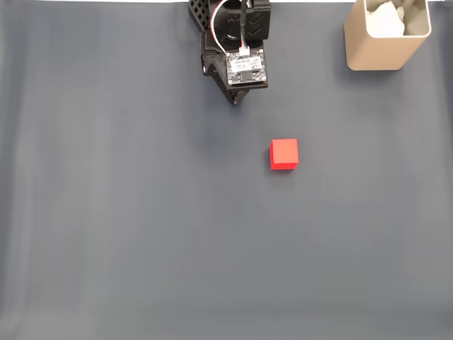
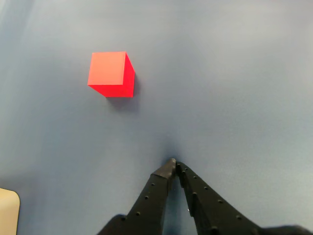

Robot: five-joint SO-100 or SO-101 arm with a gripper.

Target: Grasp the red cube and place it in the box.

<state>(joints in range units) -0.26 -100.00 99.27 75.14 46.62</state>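
Observation:
The red cube (image 1: 284, 154) lies alone on the dark grey mat, a little right of centre in the fixed view. In the wrist view the red cube (image 2: 111, 74) sits in the upper left, well apart from my gripper (image 2: 174, 163). The two black fingers meet at their tips with nothing between them, so the gripper is shut. In the fixed view my gripper (image 1: 236, 101) hangs under the arm at the top centre, up and to the left of the cube. The box (image 1: 386, 42), tall and beige, stands in the top right corner with something pale inside.
The grey mat (image 1: 141, 227) covers the whole table. A beige corner (image 2: 9, 211) shows at the bottom left of the wrist view. The arm's base (image 1: 230, 28) stands at the top edge.

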